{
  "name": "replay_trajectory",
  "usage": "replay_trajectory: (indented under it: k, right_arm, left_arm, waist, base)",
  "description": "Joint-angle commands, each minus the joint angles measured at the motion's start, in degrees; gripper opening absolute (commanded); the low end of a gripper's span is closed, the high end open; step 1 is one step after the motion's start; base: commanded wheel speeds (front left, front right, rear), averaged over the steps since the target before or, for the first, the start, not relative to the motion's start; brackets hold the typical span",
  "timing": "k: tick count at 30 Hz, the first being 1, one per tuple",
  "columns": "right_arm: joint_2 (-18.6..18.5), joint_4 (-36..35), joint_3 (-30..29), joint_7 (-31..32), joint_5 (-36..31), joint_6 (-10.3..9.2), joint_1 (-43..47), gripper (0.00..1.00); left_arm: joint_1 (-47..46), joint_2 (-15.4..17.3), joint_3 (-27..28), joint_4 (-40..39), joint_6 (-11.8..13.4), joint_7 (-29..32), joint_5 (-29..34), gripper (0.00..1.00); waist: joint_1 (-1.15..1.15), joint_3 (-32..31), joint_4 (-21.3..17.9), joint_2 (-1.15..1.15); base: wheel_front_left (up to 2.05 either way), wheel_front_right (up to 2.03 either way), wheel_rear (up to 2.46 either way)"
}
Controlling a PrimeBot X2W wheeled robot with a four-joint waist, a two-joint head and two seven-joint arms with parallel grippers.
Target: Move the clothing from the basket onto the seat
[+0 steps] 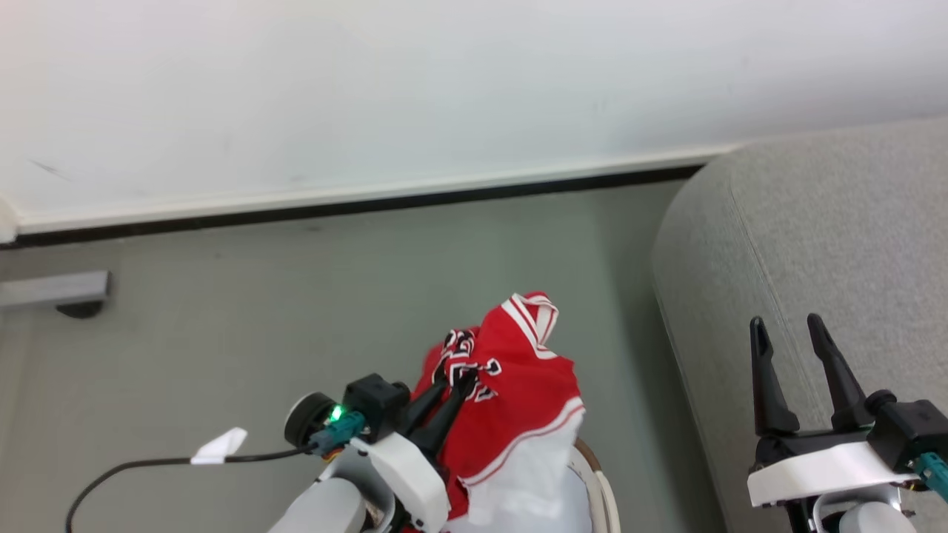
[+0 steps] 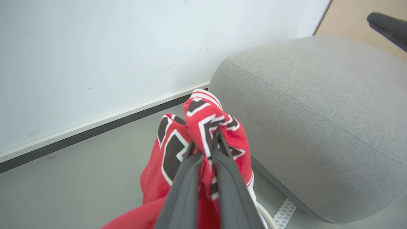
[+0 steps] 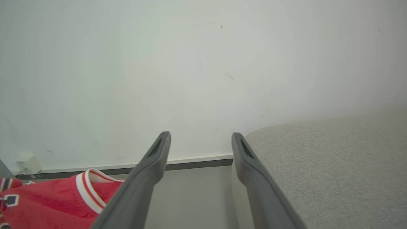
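Observation:
My left gripper [image 1: 457, 379] is shut on a bunched red basketball garment [image 1: 518, 385] with striped trim and black-and-white numerals, held up above the floor. In the left wrist view the cloth [image 2: 203, 127] is pinched between the two dark fingers [image 2: 187, 178]. The basket rim [image 1: 601, 481] peeks out below the hanging cloth at the bottom edge. The light grey seat [image 1: 815, 237] lies to the right, also large in the left wrist view [image 2: 318, 111]. My right gripper [image 1: 790, 333] stands open over the seat's edge, empty; its fingers [image 3: 152, 165] frame the wall, with the garment [image 3: 47, 200] at lower left.
A white wall with a skirting board [image 1: 355, 196] runs across the back. Grey floor [image 1: 222, 333] lies between wall and seat. A black cable with a white tag [image 1: 218, 446] trails at lower left; a grey metal bar [image 1: 52, 289] juts in at the left.

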Motion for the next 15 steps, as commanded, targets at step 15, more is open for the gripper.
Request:
replay_trajectory:
  k: [15]
  right_arm:
    - [-0.17,-0.09,4.70,-0.11,0.32,-0.12,3.29,1.00]
  left_arm:
    - [-1.66,2.07,4.75,-19.06,1.53,6.93,-6.40,0.00]
  waist:
    - [0.01,-7.02,3.16,0.00]
  base:
    - [0.00,0.00,0.00]
